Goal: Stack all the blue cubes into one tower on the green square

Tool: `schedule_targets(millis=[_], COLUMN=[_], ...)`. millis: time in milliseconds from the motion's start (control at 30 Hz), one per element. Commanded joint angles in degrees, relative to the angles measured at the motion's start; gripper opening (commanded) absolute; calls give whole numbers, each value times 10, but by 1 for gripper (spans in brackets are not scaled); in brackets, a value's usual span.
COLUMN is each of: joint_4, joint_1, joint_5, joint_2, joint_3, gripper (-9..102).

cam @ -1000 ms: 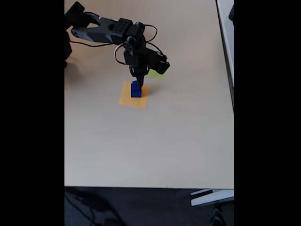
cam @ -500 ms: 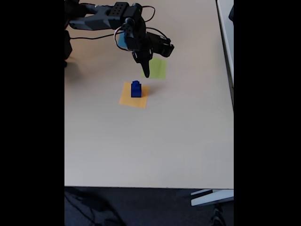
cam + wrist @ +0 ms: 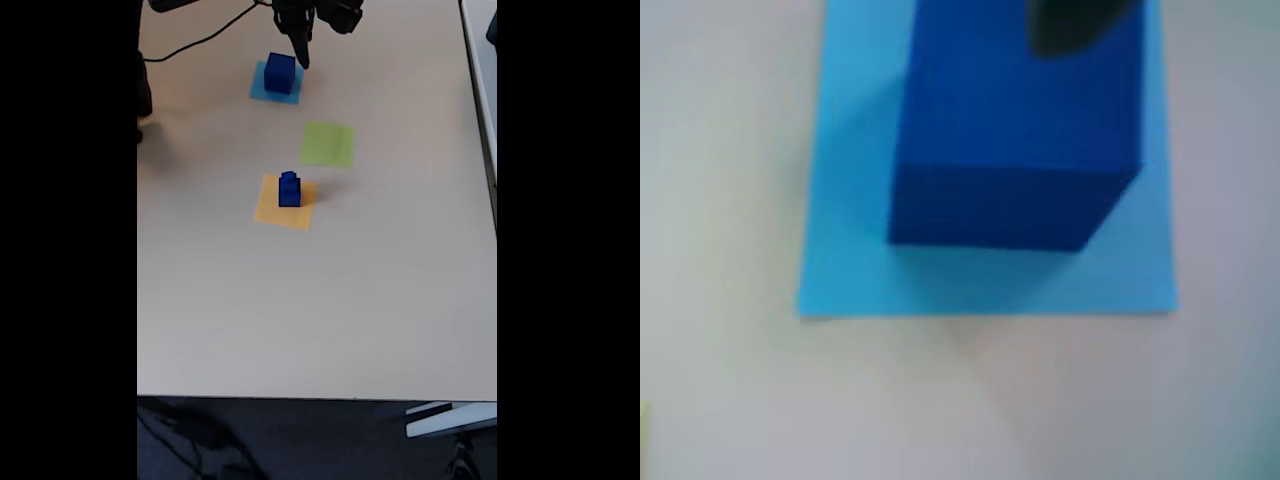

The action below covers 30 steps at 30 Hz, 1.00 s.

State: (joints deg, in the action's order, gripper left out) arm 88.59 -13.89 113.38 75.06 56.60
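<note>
Blue cubes: 1 large (image 3: 279, 72) on light-blue square (image 3: 262, 90), small stack (image 3: 290, 189) on orange square (image 3: 270, 212), green square (image 3: 327, 144) bare, pincer (image 3: 301, 55) state unclear

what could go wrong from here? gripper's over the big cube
1. The gripper hangs at the right edge of the large blue cube on the light-blue square; an off-centre close may push it aside rather than grasp it.
2. The green square is bare, while the small stack stands on the orange square, so it needs rebuilding and may topple.
</note>
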Motion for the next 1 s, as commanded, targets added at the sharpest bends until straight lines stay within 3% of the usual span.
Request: schedule_targets(millis=[0, 200, 600, 767, 967], joint_4=[-10, 15, 12, 15, 32], joint_1=[-43, -75, -62, -68, -75], joint_5=[60, 81, 51, 63, 76], joint_2=[25, 14, -53, -77, -92], joint_3=[0, 28, -23, -34, -59], gripper=[31, 37, 38, 51, 50])
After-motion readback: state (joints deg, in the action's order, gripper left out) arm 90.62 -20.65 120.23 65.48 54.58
